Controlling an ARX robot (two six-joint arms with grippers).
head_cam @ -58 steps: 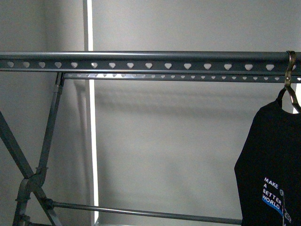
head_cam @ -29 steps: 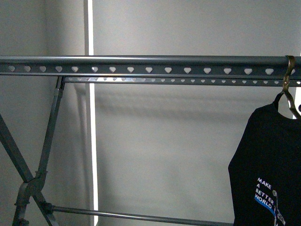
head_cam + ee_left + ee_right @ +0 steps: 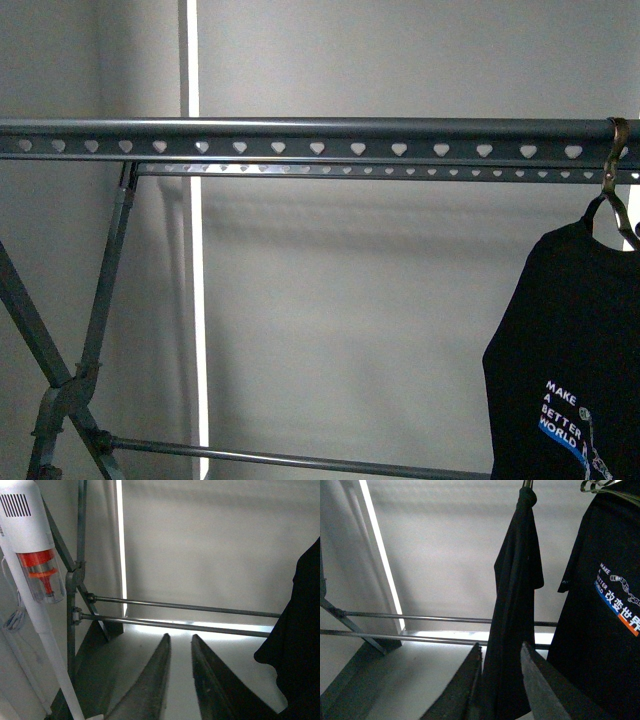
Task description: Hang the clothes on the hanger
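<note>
The dark grey rack's rail (image 3: pixel 320 148) with heart-shaped holes runs across the front view. The black printed T-shirt (image 3: pixel 565 360) hangs at its right end on a small metal coat hanger (image 3: pixel 612 190) hooked over the rail. Neither gripper shows there. In the right wrist view, my right gripper (image 3: pixel 501 651) is open. A black garment (image 3: pixel 515 590) hanging edge-on shows between its fingers; I cannot tell if it touches them. The printed T-shirt (image 3: pixel 607 605) hangs beside it. My left gripper (image 3: pixel 178 642) is open and empty, with black cloth (image 3: pixel 300 645) at the frame's edge.
The rack's crossed legs (image 3: pixel 70 380) stand at the left, and low cross bars (image 3: pixel 190 617) run in front of a grey wall. A white stick vacuum with an orange part (image 3: pixel 37 575) leans by the legs in the left wrist view.
In the front view the rail sits a little lower than two seconds ago. The T-shirt has shifted slightly left and down in the picture. Little has changed over the last half second.
</note>
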